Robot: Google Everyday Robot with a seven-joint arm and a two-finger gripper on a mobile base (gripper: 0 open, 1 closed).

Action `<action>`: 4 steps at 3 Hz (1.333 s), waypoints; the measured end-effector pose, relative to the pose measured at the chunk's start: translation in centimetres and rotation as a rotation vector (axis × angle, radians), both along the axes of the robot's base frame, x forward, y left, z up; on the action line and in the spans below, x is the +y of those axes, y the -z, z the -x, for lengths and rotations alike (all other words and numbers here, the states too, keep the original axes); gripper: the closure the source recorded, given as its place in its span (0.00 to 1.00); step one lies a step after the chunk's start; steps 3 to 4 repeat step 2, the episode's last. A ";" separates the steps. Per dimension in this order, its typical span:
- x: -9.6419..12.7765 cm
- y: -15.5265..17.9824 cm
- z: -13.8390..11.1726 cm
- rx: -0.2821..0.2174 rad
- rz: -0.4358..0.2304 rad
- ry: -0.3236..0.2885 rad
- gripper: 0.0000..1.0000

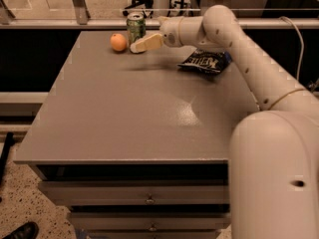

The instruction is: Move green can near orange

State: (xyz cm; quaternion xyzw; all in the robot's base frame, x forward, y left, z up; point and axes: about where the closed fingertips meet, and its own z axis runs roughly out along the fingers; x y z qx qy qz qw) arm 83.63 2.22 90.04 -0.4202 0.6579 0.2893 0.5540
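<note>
The green can (135,26) stands upright at the far edge of the table, just right of the orange (118,42), with a small gap between them. My gripper (141,44) is low beside the can's front right, with its jaws open. One pale finger (147,43) shows in front of the can's base, and the other is hidden. The gripper holds nothing.
A dark blue chip bag (205,61) lies on the table right of the can, under my arm (234,39). The grey table (124,113) sits over drawers. A rail and glass stand behind the far edge.
</note>
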 end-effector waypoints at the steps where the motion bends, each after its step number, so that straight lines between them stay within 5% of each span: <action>1: -5.8 -3.0 5.1 -0.053 0.022 0.024 0.00; 2: -9.3 -3.0 6.4 -0.052 0.033 0.062 0.00; 4: -9.3 -3.0 6.4 -0.052 0.033 0.062 0.00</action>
